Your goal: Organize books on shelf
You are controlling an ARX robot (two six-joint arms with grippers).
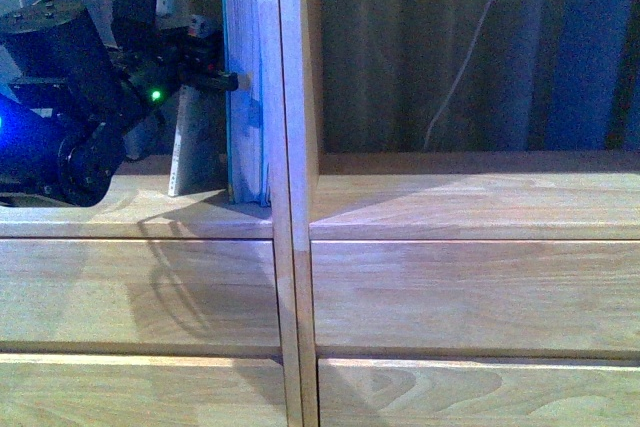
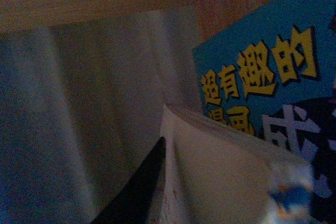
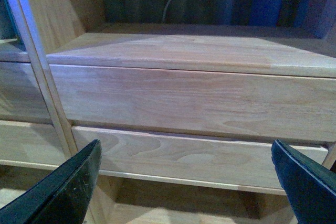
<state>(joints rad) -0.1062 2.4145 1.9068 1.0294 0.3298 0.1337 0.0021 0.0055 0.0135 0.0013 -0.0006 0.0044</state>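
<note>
Pale wood everywhere: the shelf (image 1: 296,197) fills the front view, double upright down the middle, drawer fronts below. Left compartment is where the action is. Thick teal book (image 1: 245,87) is up on its end, pressed against the upright, looks parked for good. Just beside it, the thin white paperback (image 1: 195,142) stands nearly upright w/ a slight lean, bottom edge on the compartment's surface.

Left pincer (image 1: 215,77) is in there at the paperback's upper part, right by the teal book. Left wrist view shows one dark finger (image 2: 139,187) against the pale paperback (image 2: 226,182), teal cover w/ yellow characters (image 2: 262,72) behind it. Looks like it's clamped on the paperback, but the other finger isn't visible, so can't tell for sure if it's gripping or only touching.

Right pincer (image 3: 184,182) gapes wide, nothing in it, hanging in front of the drawer fronts below the right compartment. That compartment holds no books as far as I can see.

Progress call: nearly done, I'd say. Both books are in the same compartment, standing. What's left, prob.: nudge the paperback flush against the teal book so it doesn't tip, let go, pull the arm out clean.
</note>
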